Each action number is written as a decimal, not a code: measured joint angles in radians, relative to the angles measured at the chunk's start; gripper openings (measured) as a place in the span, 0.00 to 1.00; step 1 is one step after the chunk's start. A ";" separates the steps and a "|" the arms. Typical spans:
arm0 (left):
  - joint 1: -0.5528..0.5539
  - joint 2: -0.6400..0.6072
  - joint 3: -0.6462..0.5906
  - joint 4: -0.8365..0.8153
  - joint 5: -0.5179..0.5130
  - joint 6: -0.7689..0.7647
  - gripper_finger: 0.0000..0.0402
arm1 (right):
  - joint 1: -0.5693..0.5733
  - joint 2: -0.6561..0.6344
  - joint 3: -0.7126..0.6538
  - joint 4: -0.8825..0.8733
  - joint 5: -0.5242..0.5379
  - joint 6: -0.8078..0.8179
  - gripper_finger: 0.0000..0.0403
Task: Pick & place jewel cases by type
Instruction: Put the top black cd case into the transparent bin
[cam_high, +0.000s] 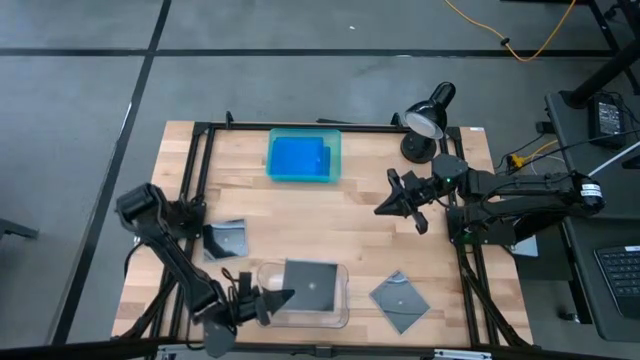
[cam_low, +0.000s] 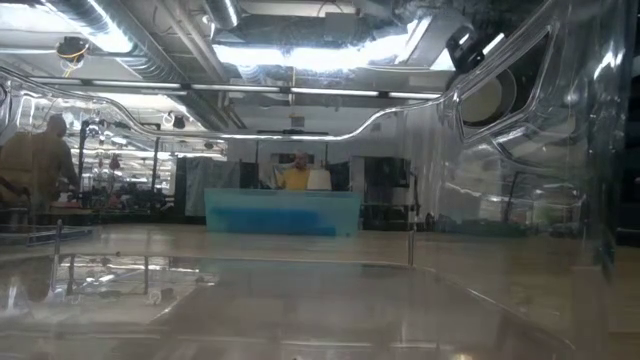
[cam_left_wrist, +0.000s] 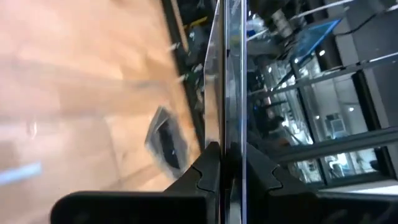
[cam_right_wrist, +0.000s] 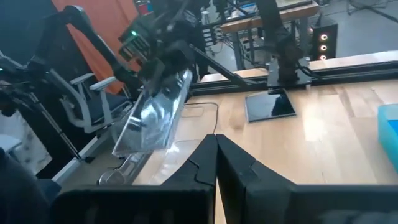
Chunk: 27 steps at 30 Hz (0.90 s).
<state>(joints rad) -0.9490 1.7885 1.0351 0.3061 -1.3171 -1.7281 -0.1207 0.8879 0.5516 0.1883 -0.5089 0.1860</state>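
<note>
At 9 o'clock one grey jewel case (cam_high: 228, 238) lies loose on the table (cam_high: 330, 225). At 7 o'clock my left fingers (cam_high: 262, 300) hold a second grey case (cam_high: 312, 285) up over the clear tray. I judge I'm putting it in the tray; next, let go and fetch the loose ones. The blue cases (cam_high: 298, 157) sit in the teal tray (cam_high: 335, 160) at 12, their count unclear. A third grey case (cam_high: 400, 300) lies at 5. My right fingers (cam_high: 400, 200) wait closed and empty at 3.

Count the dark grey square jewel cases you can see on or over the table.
3: one dark grey case near the table's left edge, one in my left gripper above the clear tray, one right of that tray. Others may be hidden.
</note>
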 joint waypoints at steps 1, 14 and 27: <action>0.000 0.016 0.000 0.004 0.013 -0.023 0.05 | 0.000 0.000 0.000 0.000 -0.010 -0.008 0.02; 0.006 0.051 0.000 -0.032 0.107 -0.174 0.06 | 0.000 0.000 0.000 -0.008 -0.043 -0.083 0.02; 0.015 0.046 0.000 -0.033 0.213 -0.194 0.12 | 0.000 0.000 0.000 -0.063 -0.047 -0.093 0.02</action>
<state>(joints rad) -0.9340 1.8343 1.0351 0.2728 -1.1043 -1.9216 -0.1207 0.8879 0.5514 0.1253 -0.5556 0.0925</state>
